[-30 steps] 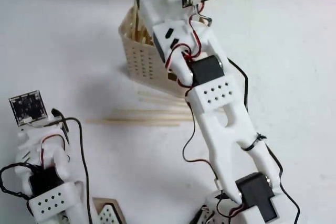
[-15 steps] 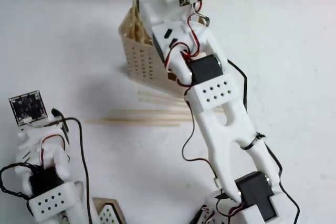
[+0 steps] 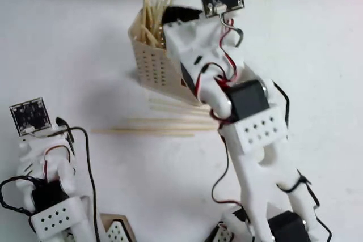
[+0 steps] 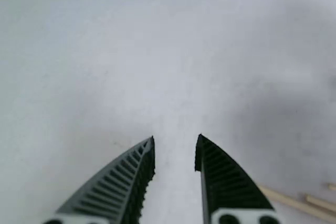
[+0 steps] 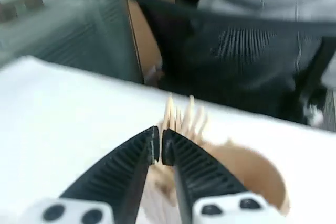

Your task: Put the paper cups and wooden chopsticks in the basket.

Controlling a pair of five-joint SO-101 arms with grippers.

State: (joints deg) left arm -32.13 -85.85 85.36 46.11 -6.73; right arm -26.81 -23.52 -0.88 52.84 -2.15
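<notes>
The perforated cream basket (image 3: 152,63) stands at the back middle of the table, with a bundle of wooden chopsticks (image 3: 152,16) upright in it. More chopsticks (image 3: 159,126) lie flat on the table in front of it. My right arm (image 3: 238,100) leans over the basket's right side. In the right wrist view my right gripper (image 5: 159,141) is shut and holds nothing, with the upright chopsticks (image 5: 181,116) just beyond its tips. A blurred tan shape (image 5: 252,174) lies beside them. My left gripper (image 4: 176,145) is open over bare table, and loose chopsticks (image 4: 294,201) lie to one side.
My left arm (image 3: 48,174) stands at the near left corner. A small perforated wooden piece (image 3: 116,229) sits at the front edge between the arm bases. A dark chair (image 5: 247,51) stands beyond the far edge of the table.
My right arm has drawn back from over the basket toward the near right, uncovering the bundle of chopsticks standing in it. The left arm has not moved.
</notes>
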